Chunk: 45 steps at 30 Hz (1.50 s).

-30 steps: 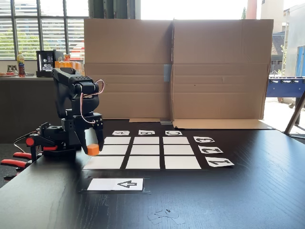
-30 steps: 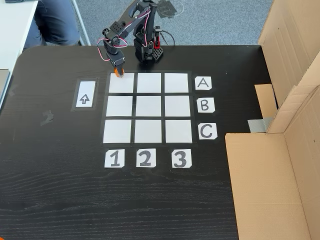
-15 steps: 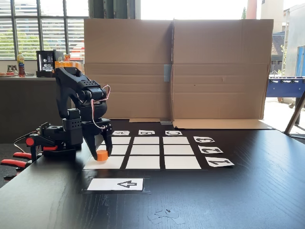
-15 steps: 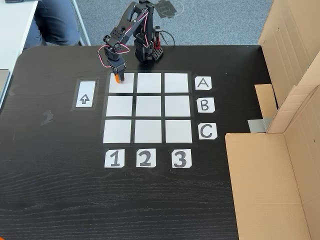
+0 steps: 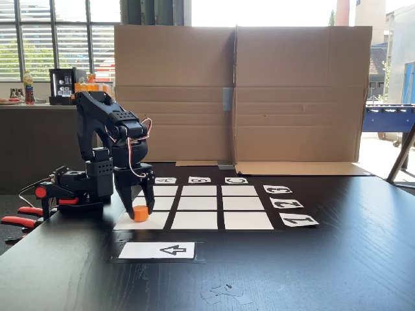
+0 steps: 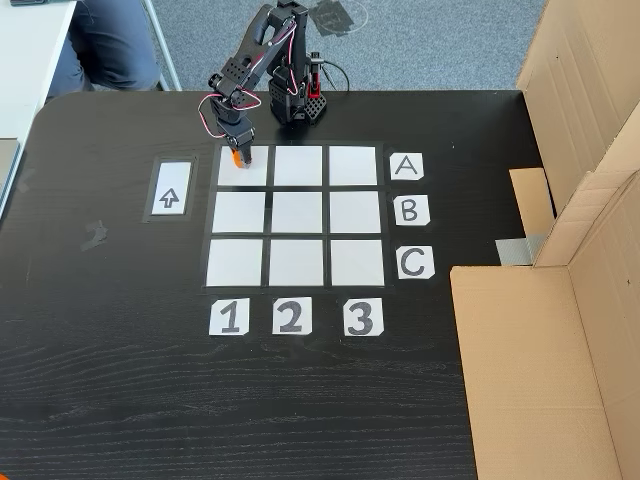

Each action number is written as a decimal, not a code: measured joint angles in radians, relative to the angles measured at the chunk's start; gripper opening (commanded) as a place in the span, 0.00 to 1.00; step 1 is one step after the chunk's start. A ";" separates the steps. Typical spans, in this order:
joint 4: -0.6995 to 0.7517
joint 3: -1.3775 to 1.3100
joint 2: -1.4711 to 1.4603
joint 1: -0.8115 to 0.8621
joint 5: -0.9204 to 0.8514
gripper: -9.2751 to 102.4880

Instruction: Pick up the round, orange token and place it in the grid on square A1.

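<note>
The orange token (image 5: 140, 213) sits low on square A1 (image 5: 144, 222), the near-left corner cell of the grid (image 5: 201, 206) in a fixed view. From above, the token (image 6: 238, 157) lies near the far-left edge of square A1 (image 6: 246, 170), in line with the A and 1 labels of the grid (image 6: 296, 215). My black gripper (image 5: 139, 212) points down with its fingers either side of the token; the jaws are closed on the token, so the gripper is holding it. The wrist of the gripper (image 6: 237, 152) hides part of the token from above.
A white arrow card (image 5: 157, 250) lies beside the grid, left of it from above (image 6: 170, 188). A cardboard wall (image 5: 240, 97) stands along one table side (image 6: 560, 330). Red clamps (image 5: 23, 221) hold the arm's base. A person's legs (image 6: 110, 45) are beyond the table.
The gripper has carried the token from the grid's edge over onto square A1 and lowered it. The jaws are still closed on the token, as a second ago.
</note>
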 measured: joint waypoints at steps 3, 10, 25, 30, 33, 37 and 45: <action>0.000 0.000 -0.008 0.000 0.000 0.10; -0.020 0.006 -0.015 0.000 0.000 0.11; -0.031 0.006 -0.021 0.015 0.008 0.38; -0.038 0.006 -0.021 0.032 0.008 0.38; -0.044 -0.012 -0.021 0.061 0.008 0.38; -0.052 -0.052 -0.020 0.084 0.008 0.38; -0.032 -0.175 0.031 0.126 0.009 0.36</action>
